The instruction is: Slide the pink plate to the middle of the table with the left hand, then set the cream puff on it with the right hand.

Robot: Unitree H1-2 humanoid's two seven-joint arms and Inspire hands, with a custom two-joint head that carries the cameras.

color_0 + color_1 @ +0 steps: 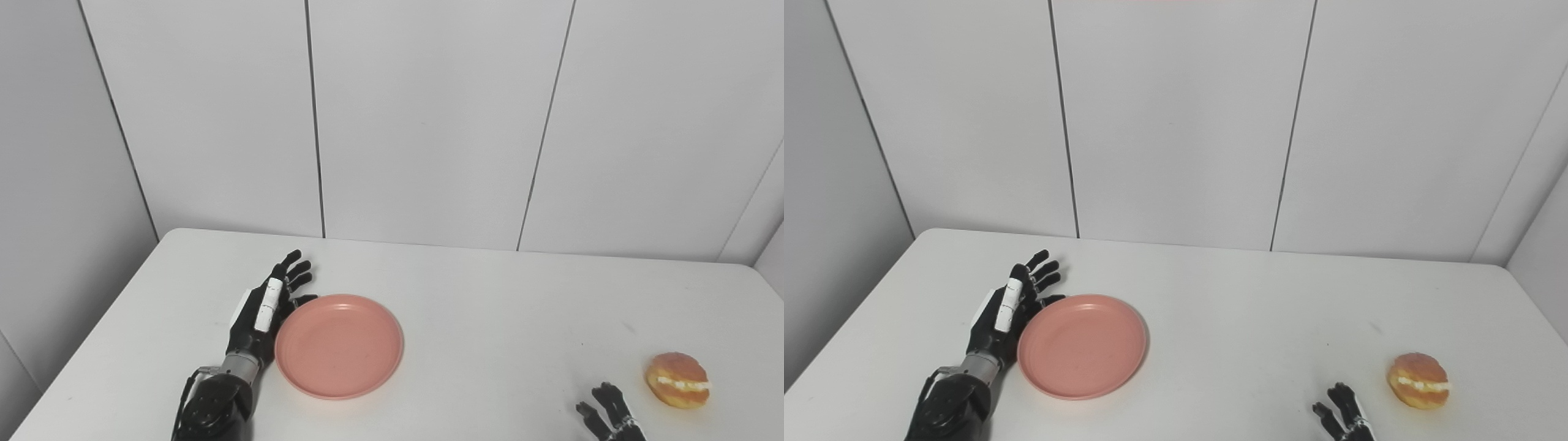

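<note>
The pink plate (339, 345) lies flat on the white table (490, 294), left of centre. My left hand (267, 308) rests against the plate's left rim, open with its fingers stretched toward the wall and holding nothing. The cream puff (678, 379), golden brown with a white cream line, sits near the table's right front. Only the fingertips (603, 410) of my right hand (1344, 416) show at the bottom edge, spread apart, just left of the cream puff and not touching it.
White wall panels (429, 122) rise behind the table's far edge. The table's left edge runs close beside my left arm. A faint dark smudge (628, 327) marks the tabletop behind the cream puff.
</note>
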